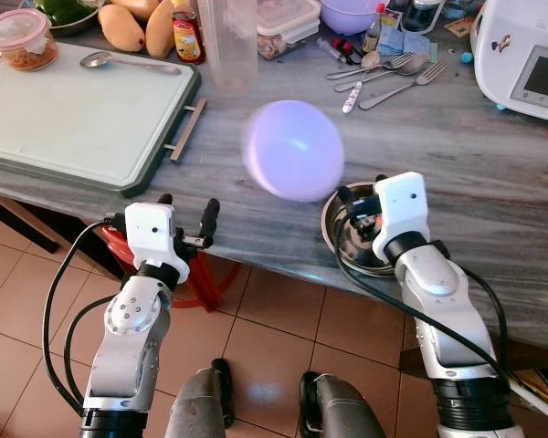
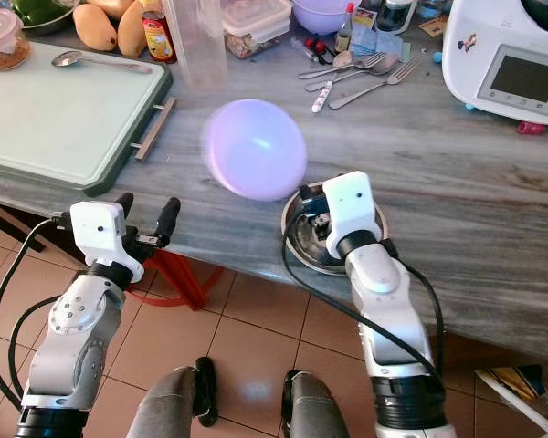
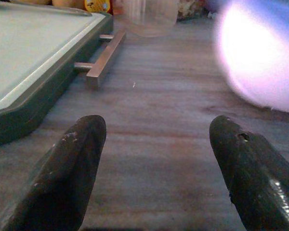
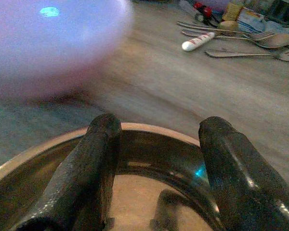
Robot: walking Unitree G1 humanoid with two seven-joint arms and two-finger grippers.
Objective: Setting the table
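A pale purple bowl (image 1: 292,151) lies tipped on its side and motion-blurred on the grey counter (image 1: 457,155), just beyond both grippers. A steel bowl (image 1: 340,239) sits at the counter's front edge. My right gripper (image 1: 363,187) hangs open over the steel bowl (image 4: 154,192), with its fingers (image 4: 94,168) above the rim and nothing between them. My left gripper (image 1: 188,203) is open at the counter's edge, left of the purple bowl (image 3: 260,57), and holds nothing.
A green-rimmed cutting board (image 1: 73,109) with a spoon (image 1: 128,62) fills the left of the counter. Behind stand a clear cup (image 1: 230,46), a sauce bottle (image 1: 187,32), mangoes (image 1: 121,27) and loose cutlery (image 1: 393,73). A white appliance (image 1: 525,55) is at back right.
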